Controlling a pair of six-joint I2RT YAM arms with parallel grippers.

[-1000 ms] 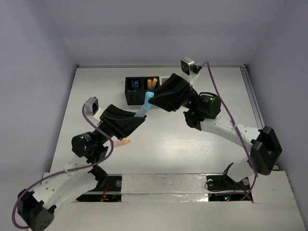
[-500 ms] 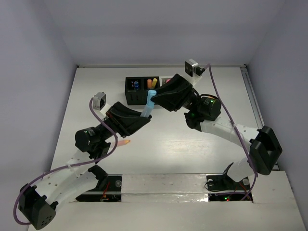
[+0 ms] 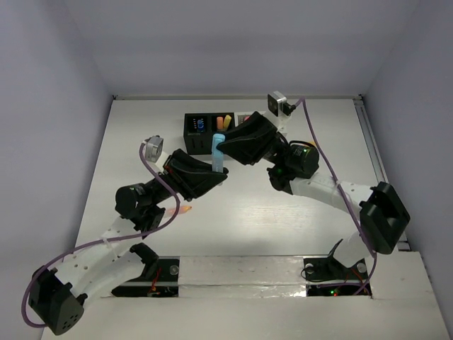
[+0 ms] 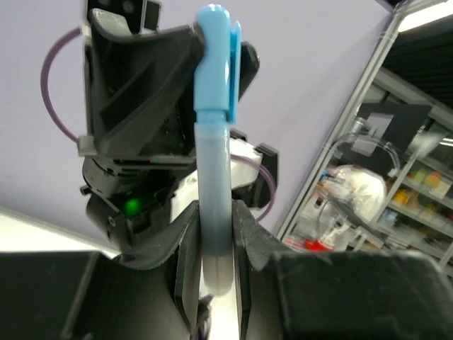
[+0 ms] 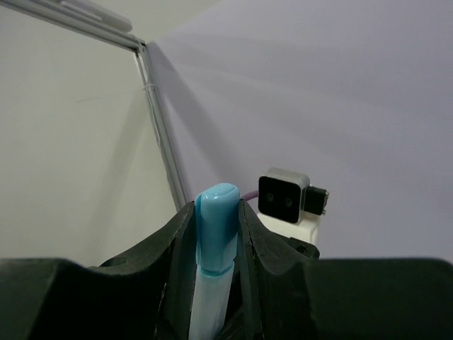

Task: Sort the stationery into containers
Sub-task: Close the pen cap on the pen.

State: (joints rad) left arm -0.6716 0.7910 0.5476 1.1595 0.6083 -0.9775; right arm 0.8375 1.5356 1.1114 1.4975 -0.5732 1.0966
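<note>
Table [image 3: 297,212]: white and walled in on three sides, with both arms bolted at its 6 o'clock edge.
Right arm [image 3: 333,191]: it bent in from 4 o'clock and reached across toward 10 o'clock, ending near the middle of the table.
Left arm [image 3: 113,244]: it rose from 7 o'clock and stretched toward 1 o'clock, meeting the other arm above the table.
Containers [image 3: 192,145]: a row of small joined boxes at 12 o'clock, a little left of centre. I could make out the black ones plainly; the right arm hid the far end of the row.
Right gripper [image 3: 221,146]: it sat just in front of the containers, fingers narrow and pressed on either side of the pen's cap.
Left gripper [image 4: 216,219]: it was tilted upward at 7 o'clock of the right gripper, fingers clamped on the lower barrel of the pen.
Blue pen [image 3: 218,152]: it stood nearly upright in the air, cap end up, held between the two grippers at once and just on the near side of the containers.
Orange and yellow pieces [image 3: 224,122]: two short stubs stood up in one of the boxes, at 12 o'clock of the pen.
Orange crayon [image 3: 185,209]: it lay loose on the table at 7 o'clock of the pen, partly under the left arm.
</note>
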